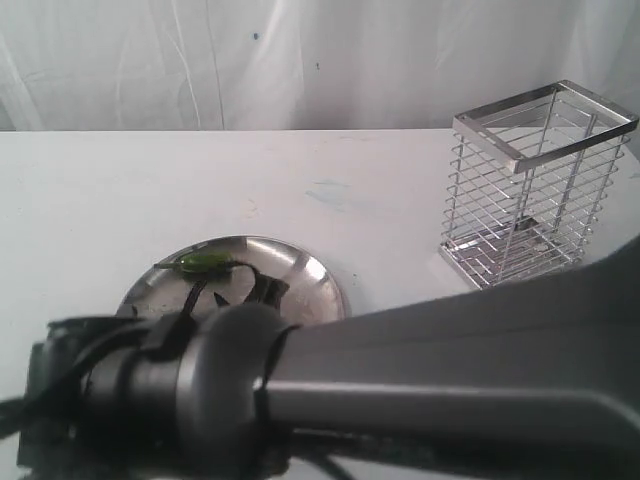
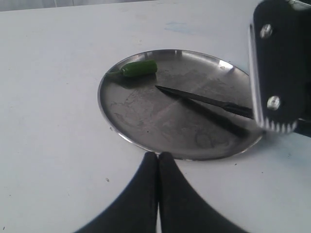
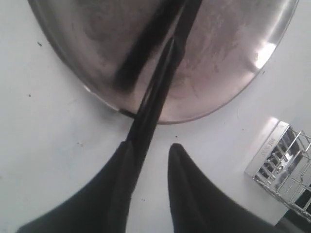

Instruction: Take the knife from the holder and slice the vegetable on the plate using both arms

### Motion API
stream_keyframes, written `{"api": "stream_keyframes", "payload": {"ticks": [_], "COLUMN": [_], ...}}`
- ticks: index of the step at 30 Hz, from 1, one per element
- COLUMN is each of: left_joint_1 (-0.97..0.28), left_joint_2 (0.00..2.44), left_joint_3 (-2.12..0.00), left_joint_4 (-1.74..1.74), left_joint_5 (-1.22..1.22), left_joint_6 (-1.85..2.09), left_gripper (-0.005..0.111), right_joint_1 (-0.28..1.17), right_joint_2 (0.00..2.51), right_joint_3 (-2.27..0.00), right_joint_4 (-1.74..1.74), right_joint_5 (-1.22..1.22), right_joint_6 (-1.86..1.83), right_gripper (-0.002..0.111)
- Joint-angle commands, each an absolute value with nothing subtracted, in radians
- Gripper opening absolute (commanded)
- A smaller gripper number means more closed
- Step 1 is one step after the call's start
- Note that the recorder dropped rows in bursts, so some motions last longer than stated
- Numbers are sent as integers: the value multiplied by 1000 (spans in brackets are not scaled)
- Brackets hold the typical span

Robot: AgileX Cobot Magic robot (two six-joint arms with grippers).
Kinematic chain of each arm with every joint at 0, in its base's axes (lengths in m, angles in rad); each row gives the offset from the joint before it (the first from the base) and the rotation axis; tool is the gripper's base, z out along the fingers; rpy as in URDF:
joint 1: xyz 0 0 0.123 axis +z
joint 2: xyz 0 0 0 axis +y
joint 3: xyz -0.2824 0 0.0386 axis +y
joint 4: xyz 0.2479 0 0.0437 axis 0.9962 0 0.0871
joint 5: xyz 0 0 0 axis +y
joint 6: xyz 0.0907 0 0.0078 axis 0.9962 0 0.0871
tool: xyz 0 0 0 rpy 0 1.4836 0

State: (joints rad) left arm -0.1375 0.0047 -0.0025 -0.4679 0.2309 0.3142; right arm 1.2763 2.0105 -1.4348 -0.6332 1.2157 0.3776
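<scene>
The steel plate [image 2: 146, 119] lies on the white table. The green pepper [image 2: 138, 69] rests at its far rim, also seen in the exterior view as the pepper [image 1: 205, 262] on the plate [image 1: 315, 275]. The dark knife [image 2: 204, 100] slants over the plate, tip down on the metal, handle raised past the rim. My right gripper [image 3: 150, 148] is open: the knife [image 3: 163, 73] runs along one finger, with bare table between it and the other. My left gripper [image 2: 158, 155] is shut on nothing, just short of the plate's near rim. The chrome holder [image 1: 530, 190] stands empty.
A thick dark grey arm [image 1: 400, 380] crosses the front of the exterior view and hides the near table and part of the plate. The right gripper's body [image 2: 277, 63] hangs over the plate's edge. A corner of the holder [image 3: 282, 165] shows beside the right fingers.
</scene>
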Motion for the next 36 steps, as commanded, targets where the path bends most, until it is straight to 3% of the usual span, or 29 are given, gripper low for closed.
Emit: {"api": "stream_keyframes", "payload": {"ticks": [1, 5, 9, 11, 36], "left_joint_1": [-144, -144, -144, -144, -144], "left_joint_2": [0, 0, 0, 0, 0], "left_joint_3": [0, 0, 0, 0, 0], "left_joint_4": [-481, -481, -481, -481, -481], "left_joint_5": [234, 234, 234, 234, 234], "left_joint_6": [315, 315, 315, 315, 315], "left_gripper": [0, 0, 0, 0, 0], "right_joint_1": [1338, 1354, 1328, 1321, 1224], "right_joint_2": [2051, 2051, 2079, 2085, 2121], "right_joint_3": [-1441, -1442, -1440, -1440, -1429], "right_joint_4": [-688, -627, -620, -617, -636], "right_joint_5": [1221, 1221, 1221, 1221, 1221], "right_joint_6": [450, 482, 507, 556, 603], "right_gripper": [24, 27, 59, 66, 62]}}
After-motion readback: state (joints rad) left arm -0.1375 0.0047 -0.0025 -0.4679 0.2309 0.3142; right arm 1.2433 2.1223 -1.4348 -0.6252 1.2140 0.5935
